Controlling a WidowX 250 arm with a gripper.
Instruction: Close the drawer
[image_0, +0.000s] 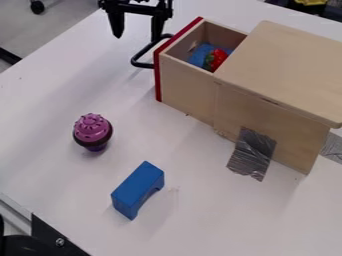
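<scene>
Blk pincer (137, 38) w/ 2 tapered fingers (116, 24), wide blk crossbar (137, 8).

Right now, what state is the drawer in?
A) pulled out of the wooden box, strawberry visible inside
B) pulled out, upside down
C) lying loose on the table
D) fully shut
A: the drawer sticks out of the wooden box, its red front away from the box, with the strawberry showing through the open top.

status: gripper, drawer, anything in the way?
Gripper open, empty, near handle. Drawer open, strawberry inside. Cupcake and blue block look outside its path.
</scene>
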